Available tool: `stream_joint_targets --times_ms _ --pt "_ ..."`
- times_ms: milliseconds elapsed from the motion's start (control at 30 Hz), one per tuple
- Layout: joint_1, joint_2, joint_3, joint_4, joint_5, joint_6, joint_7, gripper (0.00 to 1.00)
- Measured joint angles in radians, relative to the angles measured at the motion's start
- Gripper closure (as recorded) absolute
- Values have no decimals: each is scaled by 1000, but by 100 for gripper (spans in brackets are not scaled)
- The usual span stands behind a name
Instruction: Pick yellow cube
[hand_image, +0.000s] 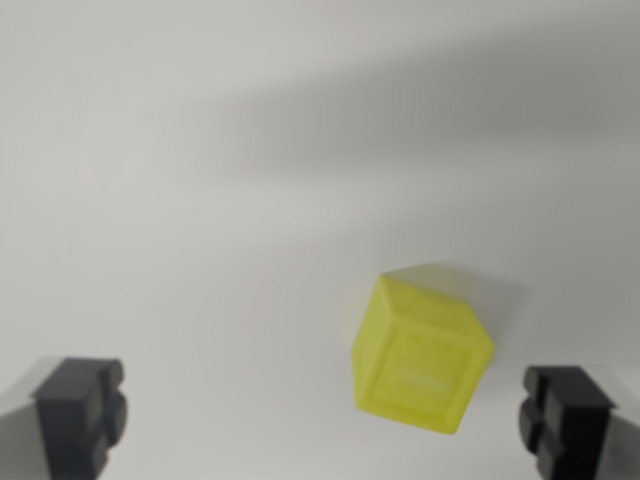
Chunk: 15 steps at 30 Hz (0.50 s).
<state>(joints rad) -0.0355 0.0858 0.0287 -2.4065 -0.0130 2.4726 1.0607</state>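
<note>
Wrist view shows a translucent yellow plastic cube (422, 352) resting tilted on the plain white worktop (200, 250), a square recess on its near face. The hand (322, 425) is released, black fingertips (80, 410) spread wide; the cube sits between them, nearer the wrist view's right fingertip.

One yellow cube (420, 352) on show — just the single block, nothing else like it on the pale surface (200, 250). Two dark fingertips (80, 412) down at the bottom corners — one at each side, belonging to one gripper (322, 420).
</note>
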Motion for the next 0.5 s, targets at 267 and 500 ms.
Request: stream_joint_targets --times_ms 267,500 --pt "-7 4 0 -41 0 47 28 0" --pt "-14 9 0 -76 1 89 52 0"
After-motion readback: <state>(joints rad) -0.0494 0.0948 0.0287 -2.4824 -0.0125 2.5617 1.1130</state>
